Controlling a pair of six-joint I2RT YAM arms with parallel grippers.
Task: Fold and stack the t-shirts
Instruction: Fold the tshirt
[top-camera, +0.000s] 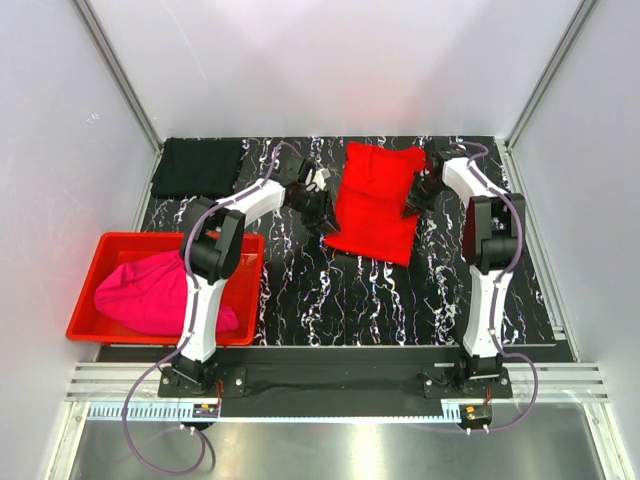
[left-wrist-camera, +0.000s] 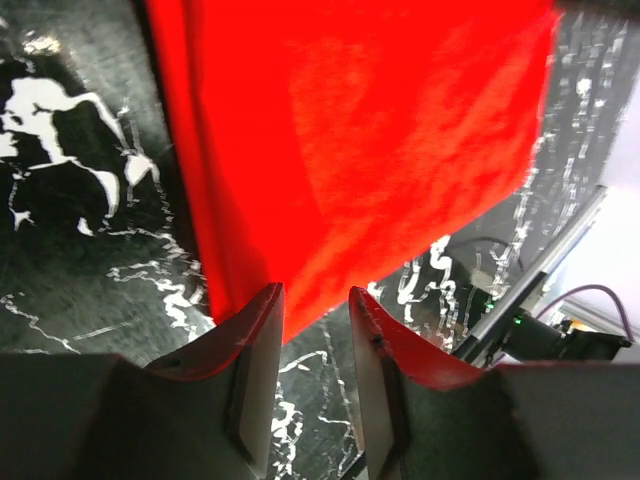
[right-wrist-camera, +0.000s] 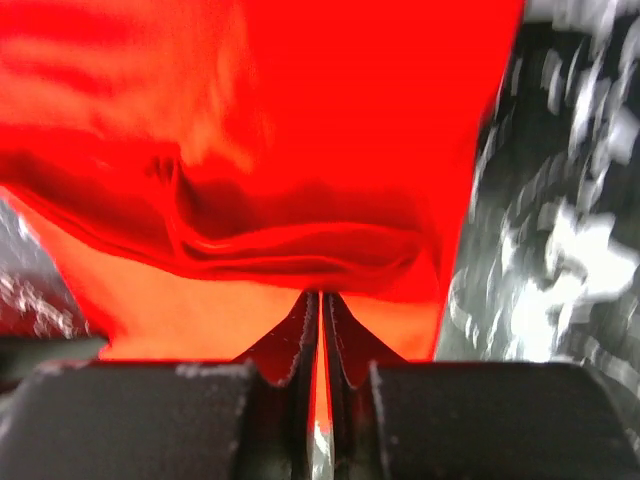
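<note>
Red t-shirt (top-camera: 375, 200) lies on the counter (top-camera: 330, 290) toward its far edge, long axis running far to near, flanked by both arms. Right tool (right-wrist-camera: 320, 295) is pinched onto its right hem. Left tool (left-wrist-camera: 315, 295) has a narrow gap and holds nothing, tips at the shirt's near-left corner.

- On my overhead feed, a rigid red plastic bin (top-camera: 135, 252) sits at the near-left corner of the table (top-camera: 330, 295), its long side running along the near edge.
- The table top is black with white marble-like veining. I see the same pattern on both wrist feeds (left-wrist-camera: 70, 200) (right-wrist-camera: 560, 250), blurred on the right one.
- Plain white walls (top-camera: 330, 70) close in the back and both sides, with aluminium posts (top-camera: 120, 75) rising at the far corners.
- Silver rails (top-camera: 100, 378) run along the near edge.
- A brushed metal sheet (top-camera: 330, 450) lies below the rails.
</note>
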